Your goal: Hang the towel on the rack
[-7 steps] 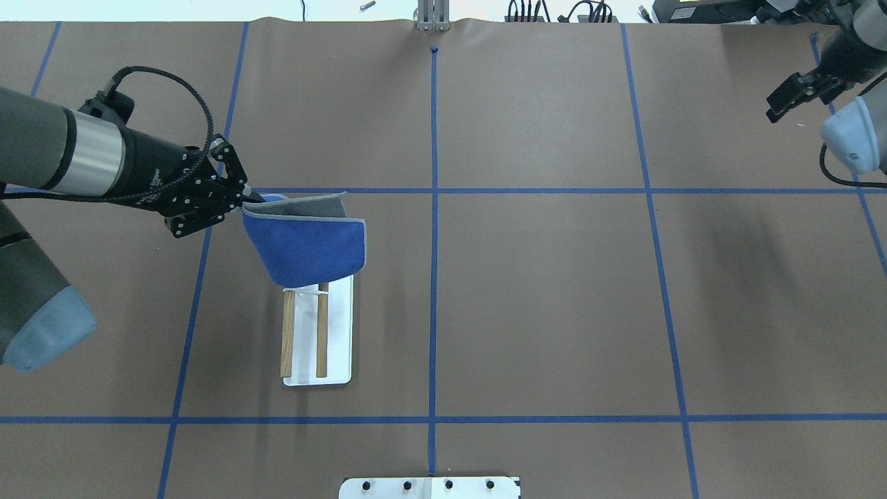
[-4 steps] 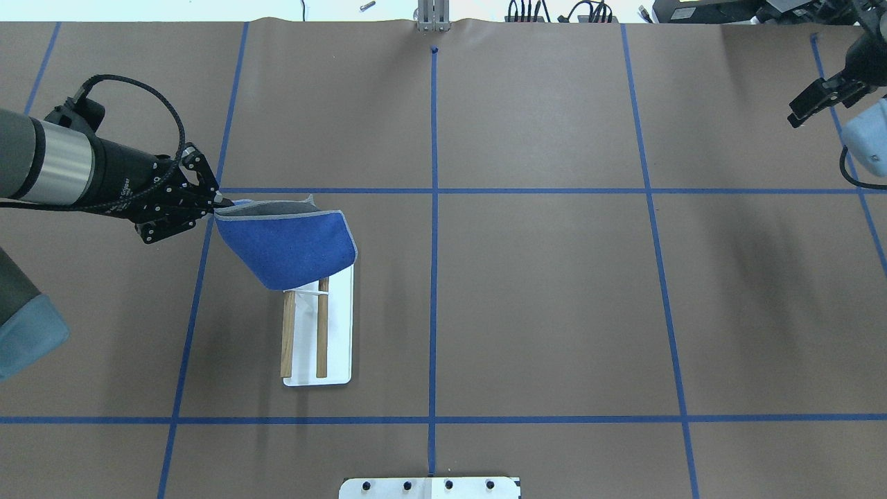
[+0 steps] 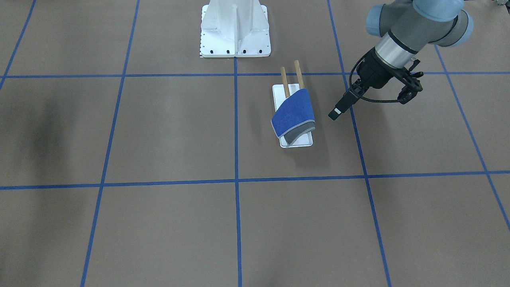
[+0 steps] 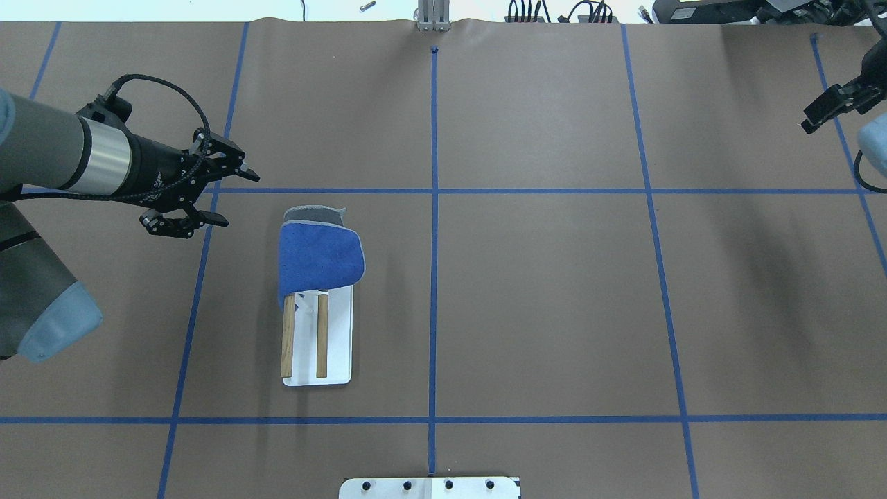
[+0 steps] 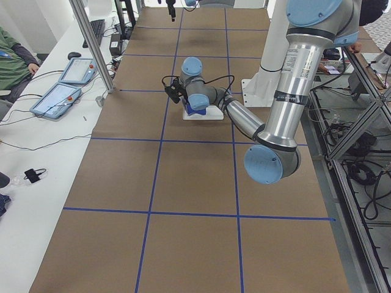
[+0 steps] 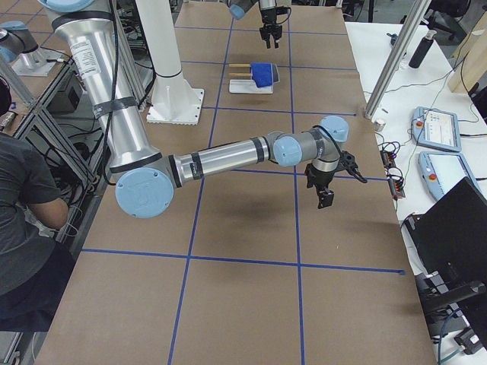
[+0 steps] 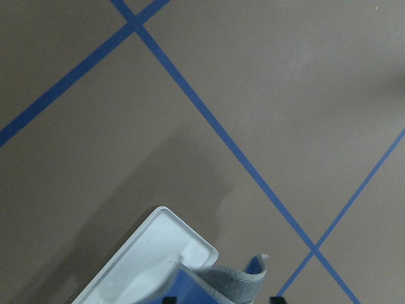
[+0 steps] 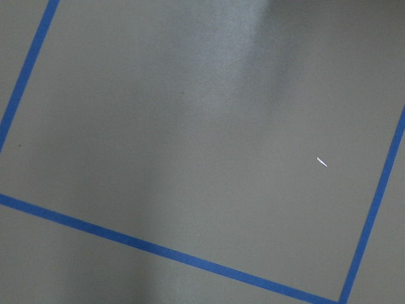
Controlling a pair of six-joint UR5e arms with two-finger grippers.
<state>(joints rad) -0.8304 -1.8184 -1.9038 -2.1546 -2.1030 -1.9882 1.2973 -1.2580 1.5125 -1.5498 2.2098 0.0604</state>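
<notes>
The blue towel [image 4: 320, 251] with its grey underside lies draped over the far end of the rack [image 4: 321, 333], which has two wooden rods on a white base. A grey fold hangs off the far end [image 3: 297, 134]. The towel also shows in the front view [image 3: 294, 112]. My left gripper [image 4: 242, 201] is open and empty, left of the towel and apart from it. The left wrist view shows the base's corner [image 7: 158, 250] and the towel's grey edge [image 7: 235, 282]. My right gripper [image 4: 809, 125] hovers at the far right edge; it is open.
The table is covered in brown paper with a grid of blue tape lines [image 4: 434, 190]. The robot's white base plate [image 4: 429, 487] is at the near edge. Cables and gear lie beyond the far edge [image 4: 554, 10].
My left gripper has opened and let go of the towel. The towel has dropped onto the rack's rods. The right arm has moved further right.
</notes>
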